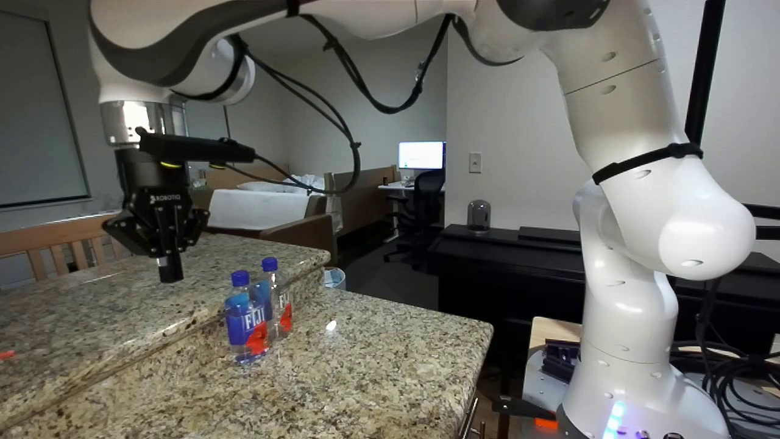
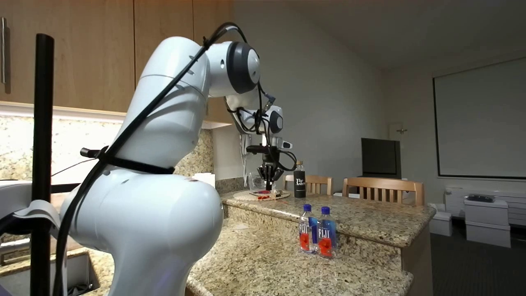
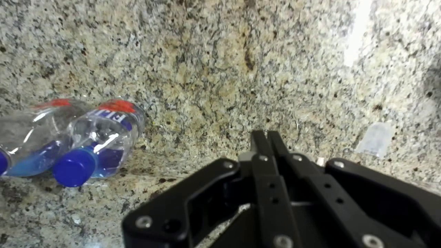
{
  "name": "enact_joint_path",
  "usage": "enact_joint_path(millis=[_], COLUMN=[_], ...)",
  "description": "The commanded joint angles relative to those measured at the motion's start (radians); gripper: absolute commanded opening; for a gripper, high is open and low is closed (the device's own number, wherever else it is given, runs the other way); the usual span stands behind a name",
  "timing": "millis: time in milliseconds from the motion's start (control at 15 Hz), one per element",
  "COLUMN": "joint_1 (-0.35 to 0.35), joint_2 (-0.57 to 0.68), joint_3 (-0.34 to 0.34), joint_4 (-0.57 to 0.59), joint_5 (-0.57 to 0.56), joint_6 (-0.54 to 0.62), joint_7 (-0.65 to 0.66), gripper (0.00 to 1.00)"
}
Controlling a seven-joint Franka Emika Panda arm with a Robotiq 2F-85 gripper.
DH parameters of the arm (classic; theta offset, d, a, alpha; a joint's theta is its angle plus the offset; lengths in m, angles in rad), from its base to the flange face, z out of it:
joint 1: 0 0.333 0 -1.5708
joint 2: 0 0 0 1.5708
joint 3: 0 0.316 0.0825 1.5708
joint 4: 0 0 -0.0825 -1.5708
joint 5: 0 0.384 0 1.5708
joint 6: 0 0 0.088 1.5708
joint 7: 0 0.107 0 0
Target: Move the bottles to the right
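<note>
Bottles (image 2: pixel 313 230): two, upright in both exterior views, on the lower counter (image 3: pixel 206 62), just in front of the raised ledge (image 3: pixel 69 220). Wrist view, left to right.

Far left, outer bottle (image 3: pixel 34 134): its cap (image 3: pixel 2 162) is cut by the frame, so you would be aligning on it half blind.

Next, inner bottle (image 3: pixel 106 137), overlapping it in view; touching or not, you can't tell. Wedge between them and the neighbour could tip: tall, narrow base, probably light. Ledge crowds the cap side; swing low there and you may scrape stone.

Then the gripper (image 3: pixel 266 134): fingers (image 3: pixel 260 146) drawn together, nothing held, well apart from the bottles. Go down on them like that and you'd knock or shove. Spread first if lifting; if pushing, a high contact would likely topple one into the other.

Far right, pale patch (image 3: pixel 375 139) on the counter, nature unclear; a bottle set on its edge might lean. Task doesn't say whose right: settle that, or you may carry both the wrong way.
</note>
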Motion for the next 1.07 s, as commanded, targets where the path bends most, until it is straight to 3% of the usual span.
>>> enact_joint_path(millis=[0,600,1000], joint_1=[-0.039,-0.146,-0.199], joint_2=[-0.211,-0.653,-0.918], joint_3=[0.032,-0.002,-0.058], joint_4=[-0.238,-0.673,-0.840], joint_5=[0.004,0.090,0.072], joint_6=[0.031,-0.007,-0.114], joint_7=[-0.066,-0.224,-0.266], gripper=[0.07,0.07,0.07])
